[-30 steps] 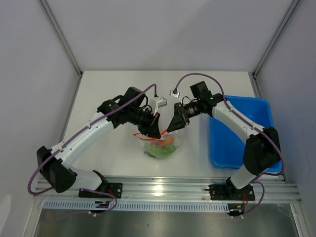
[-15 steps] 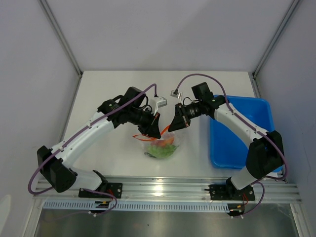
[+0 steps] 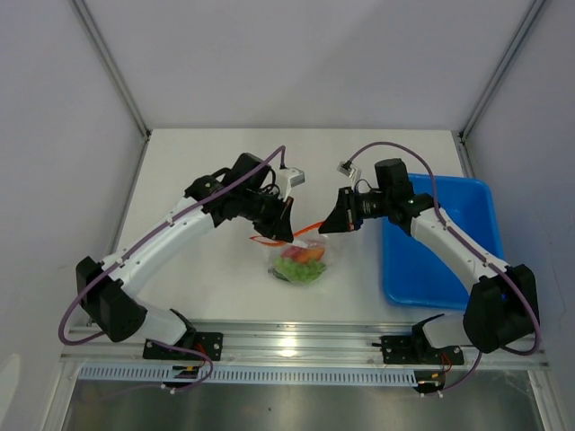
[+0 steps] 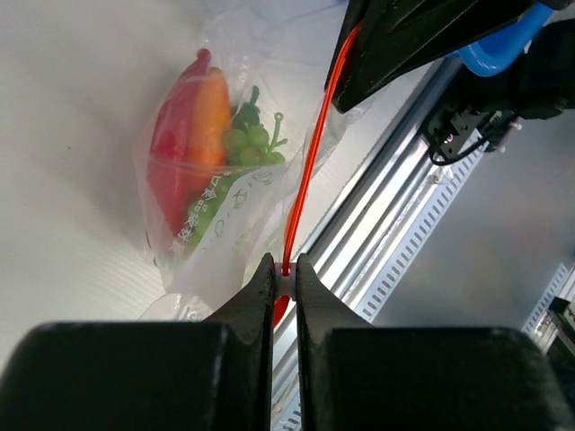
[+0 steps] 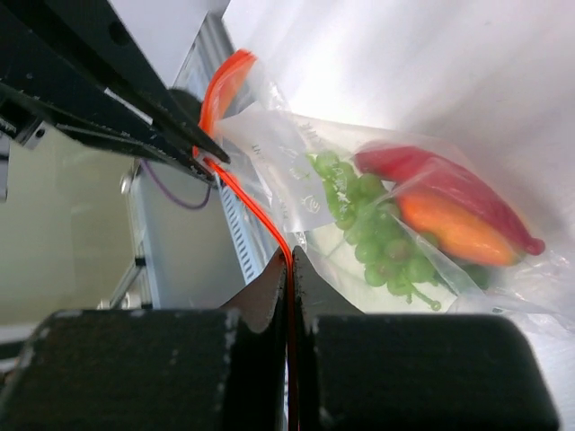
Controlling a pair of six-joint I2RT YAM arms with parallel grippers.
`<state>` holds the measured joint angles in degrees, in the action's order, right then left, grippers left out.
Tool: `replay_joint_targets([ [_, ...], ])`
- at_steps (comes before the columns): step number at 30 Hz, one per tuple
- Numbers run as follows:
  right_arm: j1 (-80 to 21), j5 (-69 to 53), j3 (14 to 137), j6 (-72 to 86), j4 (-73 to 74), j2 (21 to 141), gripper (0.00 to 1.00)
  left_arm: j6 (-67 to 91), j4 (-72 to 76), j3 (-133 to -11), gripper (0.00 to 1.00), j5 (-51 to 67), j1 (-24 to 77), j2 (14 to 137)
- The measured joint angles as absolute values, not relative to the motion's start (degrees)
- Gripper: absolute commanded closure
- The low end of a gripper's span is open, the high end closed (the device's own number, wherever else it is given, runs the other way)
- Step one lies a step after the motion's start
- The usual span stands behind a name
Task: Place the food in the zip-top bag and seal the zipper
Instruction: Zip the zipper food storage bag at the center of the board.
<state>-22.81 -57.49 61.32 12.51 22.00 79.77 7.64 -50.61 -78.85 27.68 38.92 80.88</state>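
The clear zip-top bag (image 3: 301, 262) hangs between my two grippers above the table, holding green grapes (image 4: 244, 148), an orange carrot-like piece (image 4: 205, 108) and a red pepper piece (image 4: 171, 148). The food also shows in the right wrist view: grapes (image 5: 373, 229), orange piece (image 5: 449, 229), red piece (image 5: 431, 175). The orange-red zipper (image 3: 310, 228) is stretched taut between the grippers. My left gripper (image 3: 284, 235) is shut on the zipper's white slider (image 4: 285, 283) partway along the strip. My right gripper (image 3: 329, 226) is shut on the zipper strip (image 5: 260, 224) at the right end.
A blue tray (image 3: 440, 238) lies on the table at the right, under the right forearm. The aluminium rail (image 3: 296, 339) runs along the table's near edge. Grey walls close in the left, back and right sides.
The right gripper has moved right, away from the left one, stretching the zipper out. The bag has shifted slightly right and hangs between them. The left gripper has kept its hold.
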Motion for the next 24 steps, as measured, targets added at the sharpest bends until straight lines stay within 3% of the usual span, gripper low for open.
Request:
replay_joint_targets([
  [24,-18.72,-46.3,55.57,22.48,15.97,75.66,1.0,11.27,-58.0,-82.21,0.98,17.02,38.92,81.62],
])
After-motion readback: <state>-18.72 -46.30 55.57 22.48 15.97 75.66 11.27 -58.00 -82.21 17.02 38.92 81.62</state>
